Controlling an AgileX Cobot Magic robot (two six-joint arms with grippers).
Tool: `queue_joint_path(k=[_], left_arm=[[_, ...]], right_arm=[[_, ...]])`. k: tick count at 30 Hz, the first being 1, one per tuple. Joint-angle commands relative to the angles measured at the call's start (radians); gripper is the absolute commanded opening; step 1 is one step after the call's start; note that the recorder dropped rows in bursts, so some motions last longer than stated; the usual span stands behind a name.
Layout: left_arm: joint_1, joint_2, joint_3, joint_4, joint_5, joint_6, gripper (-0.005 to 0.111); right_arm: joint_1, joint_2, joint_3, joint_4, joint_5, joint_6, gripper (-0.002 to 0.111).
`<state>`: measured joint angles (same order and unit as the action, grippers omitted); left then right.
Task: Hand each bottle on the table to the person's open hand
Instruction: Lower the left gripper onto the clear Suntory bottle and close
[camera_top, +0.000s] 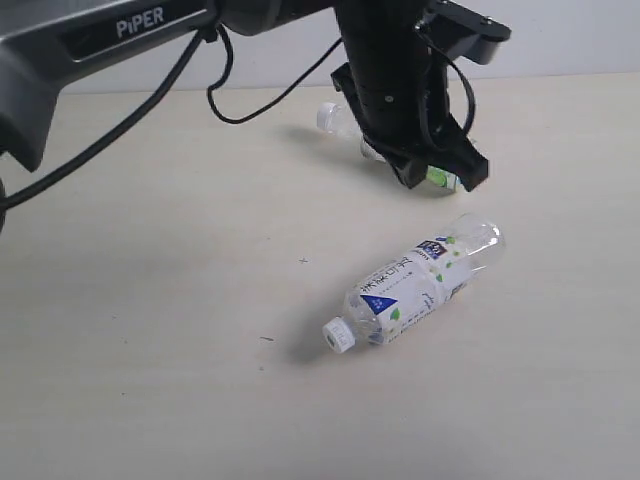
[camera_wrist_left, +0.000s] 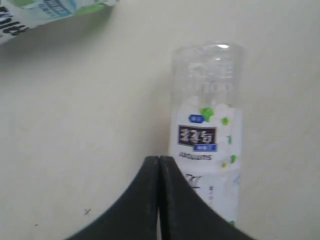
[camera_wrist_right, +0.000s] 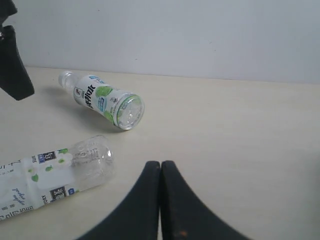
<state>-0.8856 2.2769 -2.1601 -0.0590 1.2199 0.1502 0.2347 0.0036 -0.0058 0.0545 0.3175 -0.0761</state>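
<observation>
Two bottles lie on the pale table (camera_top: 150, 300). The nearer bottle (camera_top: 415, 285) has a white cap (camera_top: 338, 335) and a white label with green and blue print. My left gripper (camera_top: 470, 170) hangs shut and empty just behind its clear base. From the left wrist, that bottle (camera_wrist_left: 207, 135) lies beside the shut left gripper (camera_wrist_left: 159, 159). The farther bottle (camera_top: 330, 118) is mostly hidden behind the left arm; the right wrist view shows this farther bottle (camera_wrist_right: 105, 100) whole. My right gripper (camera_wrist_right: 160, 164) is shut and empty, apart from the nearer bottle (camera_wrist_right: 60, 175). No hand or black-capped bottle is in view.
The left arm (camera_top: 390, 60) and its black cable (camera_top: 215, 90) reach in from the upper left over the table. A pale wall (camera_wrist_right: 200, 35) stands behind the table's far edge.
</observation>
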Motion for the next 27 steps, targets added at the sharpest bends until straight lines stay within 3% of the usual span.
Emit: queue_joint_path(k=[1,7,22,24,27], left_arm=[[-0.062,-0.013,-0.004,0.011,0.001,-0.028,0.0],[-0.113,-0.013,0.004,0.026,0.001,-0.028,0.0],[-0.116,-0.013,0.108,0.098,0.001,-0.051,0.001],[-0.116,-0.013,0.108,0.107,0.001,-0.054,0.006],[-0.116,-0.013,0.108,0.107,0.001,-0.051,0.026]], right_arm=[[0.005,-0.004,0.006,-0.002,-0.009,-0.001,0.0],[0.005,-0.004,0.006,-0.002,-0.009,-0.001,0.0],[0.005,-0.004,0.006,-0.001,-0.009,-0.001,0.0],[0.005,-0.004,0.006,-0.001,-0.009,-0.001,0.0],[0.005,-0.004,0.006,-0.001,-0.009,-0.001,0.0]])
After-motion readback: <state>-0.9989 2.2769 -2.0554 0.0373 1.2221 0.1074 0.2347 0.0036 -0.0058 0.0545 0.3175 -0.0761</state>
